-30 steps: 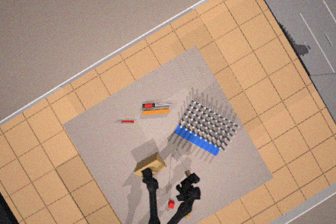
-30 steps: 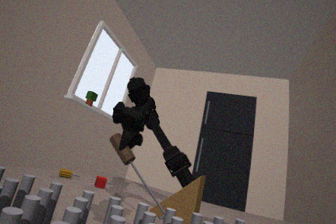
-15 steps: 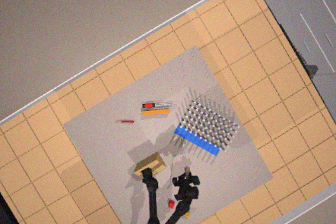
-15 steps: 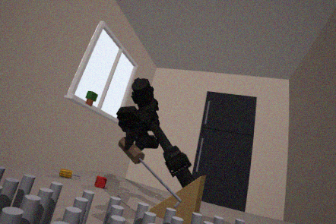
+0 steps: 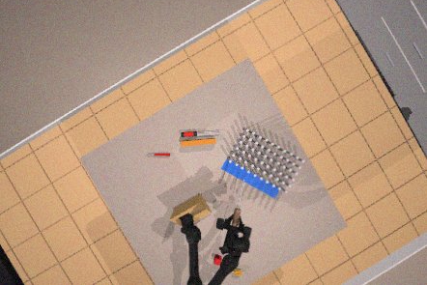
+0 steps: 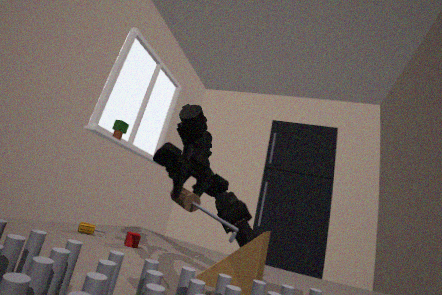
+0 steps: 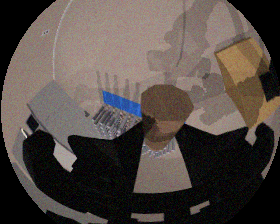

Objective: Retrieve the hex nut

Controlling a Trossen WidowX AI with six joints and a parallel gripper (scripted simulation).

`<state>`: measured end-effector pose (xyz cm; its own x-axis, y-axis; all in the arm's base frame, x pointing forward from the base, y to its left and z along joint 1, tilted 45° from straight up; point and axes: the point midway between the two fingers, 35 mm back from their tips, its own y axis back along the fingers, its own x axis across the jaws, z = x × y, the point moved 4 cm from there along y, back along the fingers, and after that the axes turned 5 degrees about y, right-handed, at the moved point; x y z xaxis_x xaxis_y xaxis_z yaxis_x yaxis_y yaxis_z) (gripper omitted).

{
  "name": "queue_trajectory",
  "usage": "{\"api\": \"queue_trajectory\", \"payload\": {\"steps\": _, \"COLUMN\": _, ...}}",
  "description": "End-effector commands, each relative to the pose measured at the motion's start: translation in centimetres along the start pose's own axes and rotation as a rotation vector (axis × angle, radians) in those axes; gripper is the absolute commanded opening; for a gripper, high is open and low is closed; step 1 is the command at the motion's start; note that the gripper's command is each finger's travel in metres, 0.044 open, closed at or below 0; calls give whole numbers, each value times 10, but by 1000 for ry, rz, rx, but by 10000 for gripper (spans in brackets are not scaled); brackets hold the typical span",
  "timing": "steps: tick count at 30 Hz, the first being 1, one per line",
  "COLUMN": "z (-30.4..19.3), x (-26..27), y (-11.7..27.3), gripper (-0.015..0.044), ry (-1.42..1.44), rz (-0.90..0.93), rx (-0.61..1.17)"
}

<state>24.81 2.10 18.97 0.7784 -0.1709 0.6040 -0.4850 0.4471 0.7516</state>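
Observation:
My gripper (image 5: 236, 220) (image 6: 187, 191) (image 7: 158, 123) is shut on the brown handle (image 5: 237, 213) (image 6: 186, 200) (image 7: 166, 107) of a tool, held in the air. Its thin metal shaft (image 6: 215, 216) slants down to a short bent tip (image 6: 232, 236). In the top view the shaft points toward the blue taped strip (image 5: 248, 179) (image 7: 120, 102) from its front side; the tip's exact height over the table cannot be told. The metal spacers (image 5: 266, 156) (image 6: 42, 273) (image 7: 112, 120) stand in rows behind the strip. The hex nut cannot be made out in any view.
A tan angular block (image 5: 198, 210) (image 6: 245, 261) (image 7: 240, 65) stands left of the hand in the top view. A red cube (image 5: 217, 260) (image 6: 132, 240) and a yellow item (image 5: 238, 272) (image 6: 86, 228) lie near the arm. An orange bar (image 5: 198, 142) and red-handled tools (image 5: 188, 134) (image 5: 162, 155) lie left of the spacers.

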Motion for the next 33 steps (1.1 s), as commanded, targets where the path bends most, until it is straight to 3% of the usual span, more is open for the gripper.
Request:
{"api": "queue_trajectory", "payload": {"steps": 1, "z": -5, "x": -4, "y": 2, "gripper": 0, "ry": -120, "rz": -3, "rx": 38}}
{"api": "queue_trajectory", "payload": {"steps": 9, "z": -13, "x": -11, "y": 2, "gripper": 0, "ry": -375, "rz": -29, "rx": 96}}
{"api": "queue_trajectory", "payload": {"steps": 17, "z": -14, "x": -12, "y": 0, "gripper": 0, "ry": -397, "rz": -34, "rx": 100}}
{"api": "queue_trajectory", "payload": {"steps": 33, "z": 7, "x": -23, "y": -72, "gripper": 0, "ry": -401, "rz": -55, "rx": 101}}
